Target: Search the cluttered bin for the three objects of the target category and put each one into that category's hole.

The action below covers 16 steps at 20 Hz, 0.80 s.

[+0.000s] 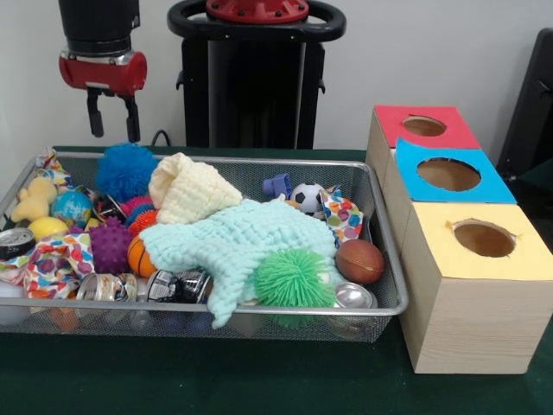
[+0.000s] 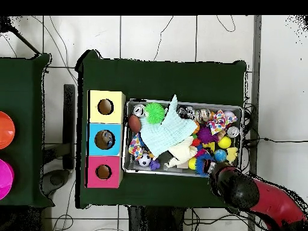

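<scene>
Silver wire mesh forms the bin, which you'll find mid-table, heaped so that a mint knitted cloth and a cream one cover much of the clutter, so the search means digging. Your hole sits in the red-topped box, last in the row beside the bin, toward the table's robot-side edge. Your gripper hangs empty above the bin's opposite end, fingers apparently parted, well apart from that hole.
</scene>
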Motion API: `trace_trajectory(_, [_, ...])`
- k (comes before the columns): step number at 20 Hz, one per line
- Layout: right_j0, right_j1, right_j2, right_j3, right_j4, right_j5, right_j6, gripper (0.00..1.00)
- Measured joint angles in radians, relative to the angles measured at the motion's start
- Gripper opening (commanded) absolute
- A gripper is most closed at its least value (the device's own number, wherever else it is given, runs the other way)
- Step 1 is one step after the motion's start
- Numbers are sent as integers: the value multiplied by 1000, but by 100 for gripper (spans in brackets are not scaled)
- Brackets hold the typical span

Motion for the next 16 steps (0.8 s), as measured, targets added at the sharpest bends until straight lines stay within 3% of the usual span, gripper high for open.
trace_trajectory(4, [-2,28,-1,16,-8,-69,0,100])
trace_trajectory(12, [-8,154,-15,52,-125,-381,0,100])
trace_trajectory(16, [-8,172,-24,88,-161,-433,0,100])
